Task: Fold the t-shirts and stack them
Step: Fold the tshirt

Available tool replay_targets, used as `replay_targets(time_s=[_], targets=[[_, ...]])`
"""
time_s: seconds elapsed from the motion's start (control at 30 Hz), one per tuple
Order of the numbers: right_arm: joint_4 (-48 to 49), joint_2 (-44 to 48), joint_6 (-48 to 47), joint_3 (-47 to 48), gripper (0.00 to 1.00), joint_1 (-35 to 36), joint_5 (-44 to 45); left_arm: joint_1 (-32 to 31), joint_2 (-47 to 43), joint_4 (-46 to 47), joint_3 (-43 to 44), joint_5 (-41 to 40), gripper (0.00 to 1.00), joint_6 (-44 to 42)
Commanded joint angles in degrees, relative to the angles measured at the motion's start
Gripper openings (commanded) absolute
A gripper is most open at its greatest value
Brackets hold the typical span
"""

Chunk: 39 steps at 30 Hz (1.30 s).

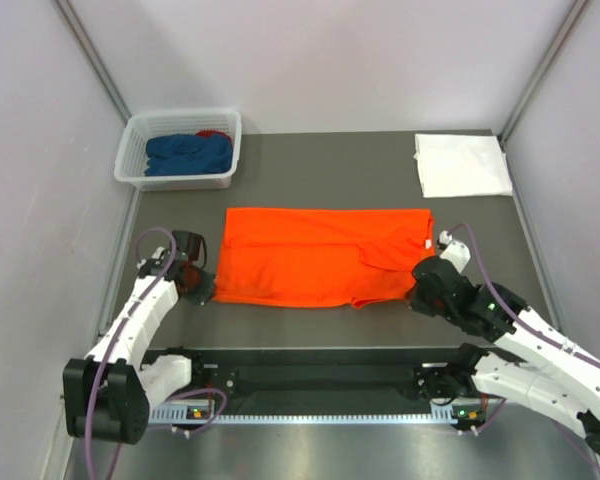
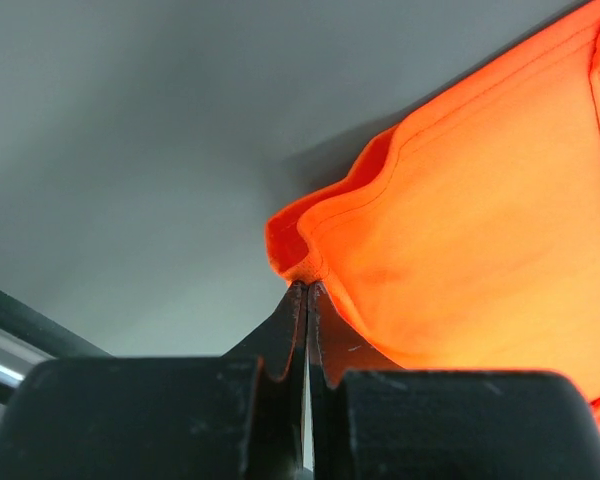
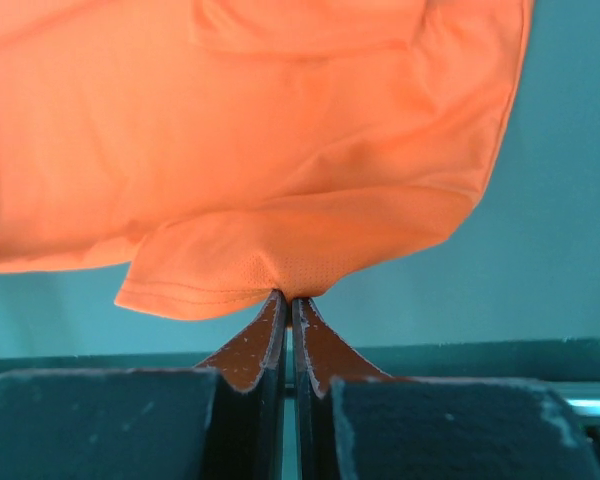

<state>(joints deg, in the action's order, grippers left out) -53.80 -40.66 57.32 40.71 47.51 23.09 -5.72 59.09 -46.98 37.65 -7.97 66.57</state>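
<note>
Top external view: orange t-shirt [image 1: 320, 268] lies flat mid-table [image 1: 310, 170], long side running L-R. It's folded to a wide rectangle w/ a sleeve flap turned in on its right half, and the near edge is slightly uneven. Cloth is bright and smooth w/ few creases.

Left gripper [image 1: 202, 290] is at the shirt's near-left corner, right gripper [image 1: 417, 292] at the near-right.

Left wrist cam: jaws pressed together, nipping the corner of the doubled hem, w/ cloth bunched in a small ridge just above the tips. Right wrist cam: jaws closed too, w/ a thin bit of stitched hem pinched btwn them.

White t-shirt [image 1: 462, 165] lies folded at far-right of the table. Blue t-shirt [image 1: 188, 155] and a bit of red t-shirt [image 1: 216, 133] sit crumpled in the lattice basket [image 1: 130, 170] at far-left.
</note>
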Motion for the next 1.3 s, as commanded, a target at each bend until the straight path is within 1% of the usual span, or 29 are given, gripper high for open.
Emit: replay_targets(time_s=[0.0,0.3,0.47,0.57,0.67,0.77,0.97,1.07,1.17,1.27], targets=[[2.3,-1.78,-3.53,4.55,0.0,0.66,5.46,0.0,2.86,0.31,3.92,-0.38,0.0,0.15],[3.44,-9.16,-7.57,8.77,0.0,-0.31,13.63,0.0,9.01,0.75,11.39,-3.28,0.0,-1.0],[5.81,-12.86,-12.48,11.14,0.0,-3.47,14.0,0.09,14.11,1.89,13.06,-3.99,0.0,-1.26],[8.27,-13.82,-15.55,11.67,0.0,-6.63,12.68,0.09,16.4,2.51,14.03,-4.51,0.0,-0.91],[10.03,-14.79,-18.64,12.11,0.0,-11.63,10.57,0.09,19.3,3.74,15.26,-4.95,0.0,-1.09],[11.78,-15.58,-21.19,12.2,0.0,-14.62,8.99,0.09,21.84,3.92,17.89,-4.95,0.0,-2.49],[13.98,-17.43,-24.26,13.17,0.0,-17.09,6.88,0.09,27.29,3.04,22.81,-5.57,0.0,-3.81],[14.43,-19.44,-25.41,13.43,0.0,-17.71,3.63,0.09,29.93,3.12,24.14,-5.22,0.0,-4.78],[13.11,-20.85,-26.21,13.08,0.0,-17.71,-0.31,0.09,31.78,3.04,25.02,-5.48,0.0,-5.57],[11.0,-20.77,-26.12,12.2,0.0,-17.71,-1.73,0.09,32.75,3.39,25.37,-5.74,0.0,-5.92]])
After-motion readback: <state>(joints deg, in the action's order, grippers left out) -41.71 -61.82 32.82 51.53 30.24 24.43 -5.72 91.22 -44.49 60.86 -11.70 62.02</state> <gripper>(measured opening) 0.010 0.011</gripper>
